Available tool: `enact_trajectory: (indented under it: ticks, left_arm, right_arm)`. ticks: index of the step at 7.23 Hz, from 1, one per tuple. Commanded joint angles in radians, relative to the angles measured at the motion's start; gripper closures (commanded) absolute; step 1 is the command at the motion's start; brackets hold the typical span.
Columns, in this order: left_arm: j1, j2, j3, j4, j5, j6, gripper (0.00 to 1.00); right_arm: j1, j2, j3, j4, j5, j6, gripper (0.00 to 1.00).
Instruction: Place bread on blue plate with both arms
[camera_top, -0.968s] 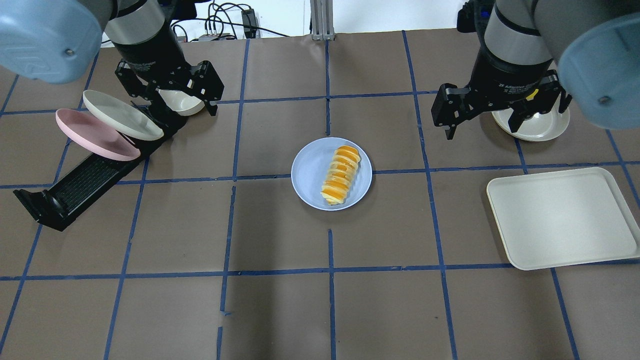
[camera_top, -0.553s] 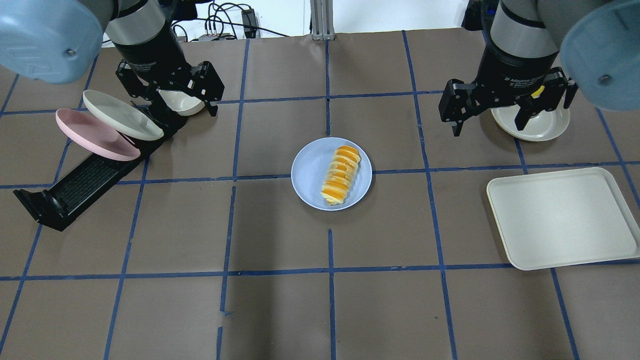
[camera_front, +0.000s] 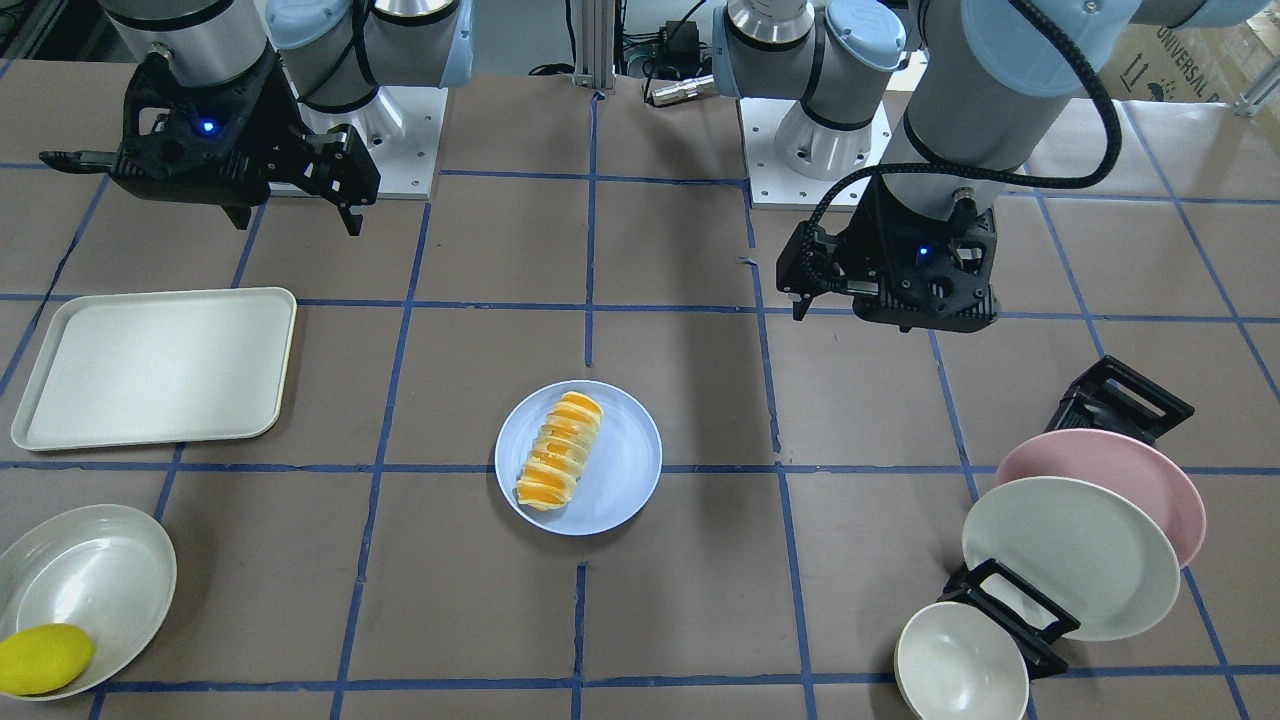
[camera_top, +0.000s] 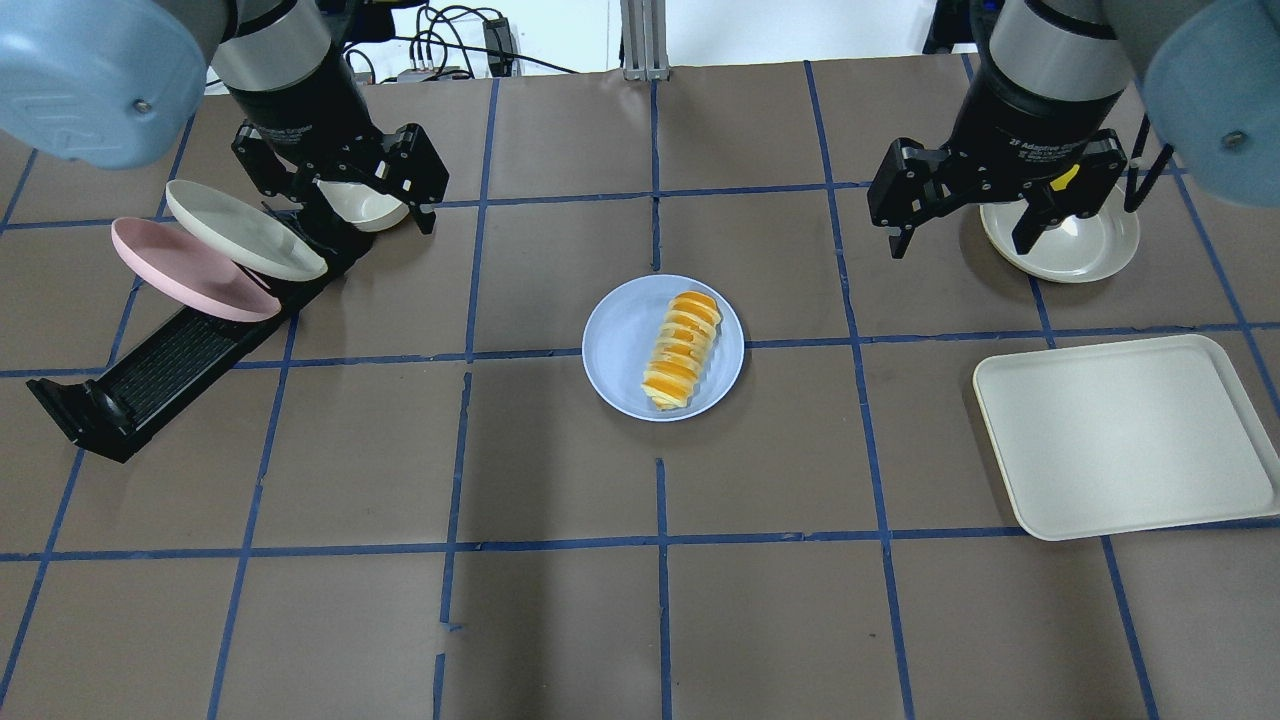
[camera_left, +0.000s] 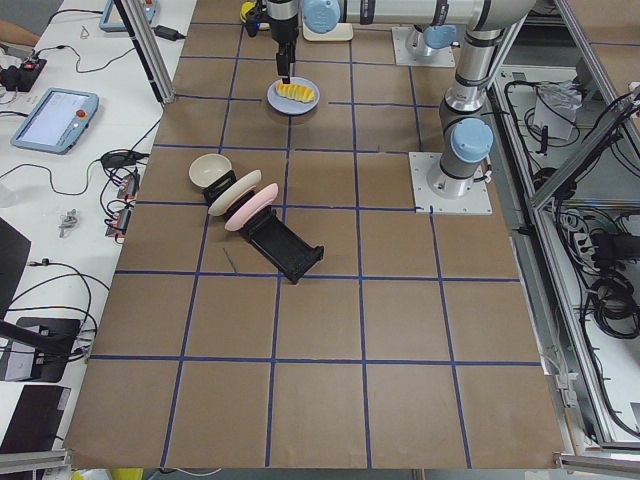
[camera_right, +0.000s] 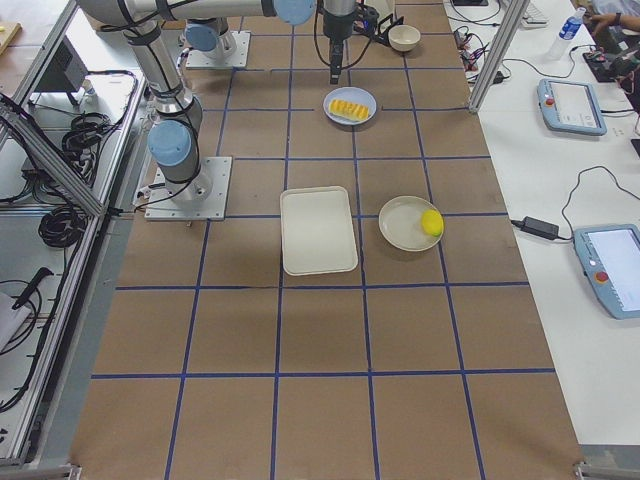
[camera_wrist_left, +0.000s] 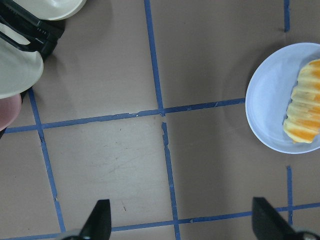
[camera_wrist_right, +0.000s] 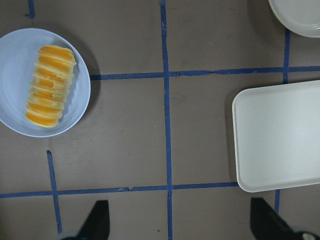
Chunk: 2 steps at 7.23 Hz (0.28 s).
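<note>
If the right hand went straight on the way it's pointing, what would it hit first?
Most likely the bare table. The right hand points down at the brown surface between the blue plate and the cream tray, lined up with neither. Its height above the table is unclear.

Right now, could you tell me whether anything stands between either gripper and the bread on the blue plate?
Nothing visible does. Only bare table lies between the left gripper, the right gripper and the blue plate where the bread rests; both grippers are open.
</note>
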<state>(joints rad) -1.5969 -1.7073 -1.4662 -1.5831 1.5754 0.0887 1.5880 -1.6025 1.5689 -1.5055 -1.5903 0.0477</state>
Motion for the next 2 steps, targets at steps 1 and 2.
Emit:
enact_trajectory:
  ticks: [1,2]
  left_arm:
    - [0.000,0.000,0.001,0.000,-0.002,0.000,0.00]
    - [0.000,0.000,0.000,0.000,-0.002,0.000,0.00]
  right_arm:
    - [0.000,0.001,0.008,-0.007,0.000,0.000,0.01]
    - [-0.002,0.001,0.008,-0.013,-0.002,0.000,0.01]
